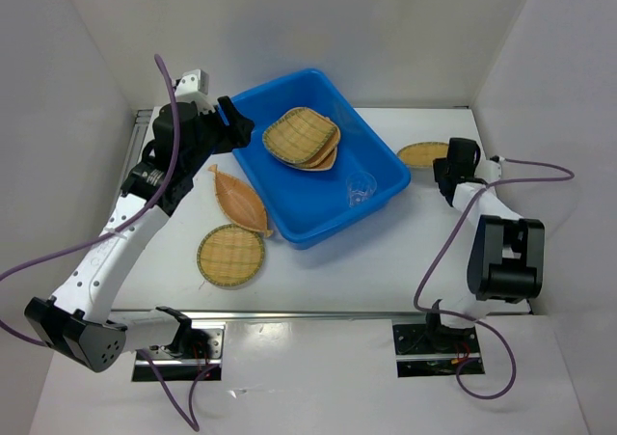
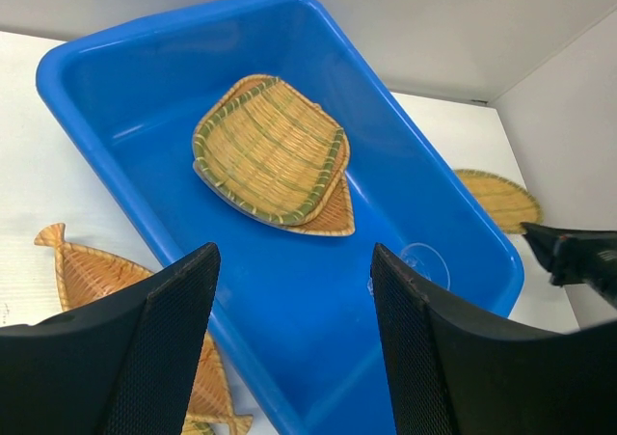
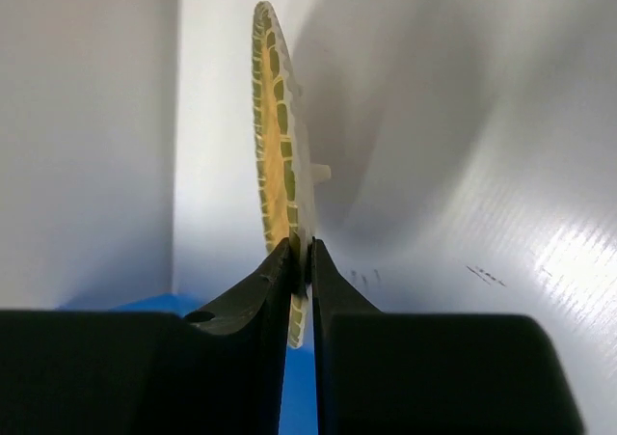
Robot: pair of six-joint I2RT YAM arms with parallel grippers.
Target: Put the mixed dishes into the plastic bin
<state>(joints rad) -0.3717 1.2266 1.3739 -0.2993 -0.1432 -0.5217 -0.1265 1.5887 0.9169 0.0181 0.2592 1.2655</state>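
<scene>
Now: the plastic bin (image 1: 310, 202) (image 2: 318, 300) sits skewed at the far middle of the desk. Toward its far end lies a stack of fan-shaped trays (image 1: 301, 138) (image 2: 270, 150), overlapping, the top one tan with a green-flecked rim. The clear cup (image 1: 361, 191) (image 2: 424, 261) is on the bin floor toward the near right corner.

Left gripper (image 1: 236, 122) (image 2: 294, 257): jaws wide apart, holding nothing, hanging over the bin's left rim.

Right gripper (image 1: 453, 160) (image 3: 301, 252): jaws narrow, pinched on the rim of a round tray (image 1: 424, 154) (image 3: 275, 136) near the desk's far right corner, right of the bin. The wrist view shows that tray edge-on. Cannot tell whether it is off the desk.

On the desk left of the bin: a leaf-shaped tray (image 1: 239, 199) (image 2: 92, 266) just beside it. A second round tray (image 1: 231, 256) lies toward the near edge.
</scene>
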